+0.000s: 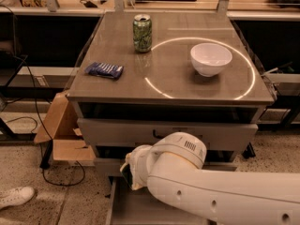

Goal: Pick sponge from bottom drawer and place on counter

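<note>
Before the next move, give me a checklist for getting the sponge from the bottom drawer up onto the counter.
1. Bottom drawer pulled out: ok.
2. Gripper low in front of the cabinet, over the drawer's left part: ok.
3. Sponge in sight: ok.
4. Hold on the sponge: ok.
5. Bare spot on the counter, near the front between the blue packet and the bowl: ok.
6. Way up past the counter's front edge: cannot tell from this view.
</note>
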You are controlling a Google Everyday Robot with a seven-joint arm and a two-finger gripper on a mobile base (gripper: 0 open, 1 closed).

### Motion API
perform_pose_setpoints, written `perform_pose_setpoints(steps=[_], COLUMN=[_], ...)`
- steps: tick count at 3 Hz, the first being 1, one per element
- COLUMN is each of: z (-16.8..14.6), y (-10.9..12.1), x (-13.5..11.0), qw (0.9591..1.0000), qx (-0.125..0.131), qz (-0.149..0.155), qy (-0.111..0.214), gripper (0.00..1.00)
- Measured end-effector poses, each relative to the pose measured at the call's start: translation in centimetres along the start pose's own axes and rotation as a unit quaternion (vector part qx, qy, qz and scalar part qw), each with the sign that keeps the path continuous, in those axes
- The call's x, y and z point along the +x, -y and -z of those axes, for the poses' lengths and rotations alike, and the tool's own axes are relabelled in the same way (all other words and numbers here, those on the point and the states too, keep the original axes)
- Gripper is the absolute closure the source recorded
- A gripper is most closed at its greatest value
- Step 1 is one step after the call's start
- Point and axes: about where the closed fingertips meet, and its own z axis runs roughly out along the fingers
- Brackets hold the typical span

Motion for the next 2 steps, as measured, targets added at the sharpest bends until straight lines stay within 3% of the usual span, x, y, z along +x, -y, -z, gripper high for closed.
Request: perform_pose_setpoints(steps=[1,2], z=[0.5,3.3], y=[0.5,2.7], x=[0.4,1.3], qw=[1.0,0.9989], qx=[0.006,0.031], qz=[-0.002,0.002], qy=[-0.007,-0.035], gripper=[1.0,1.0])
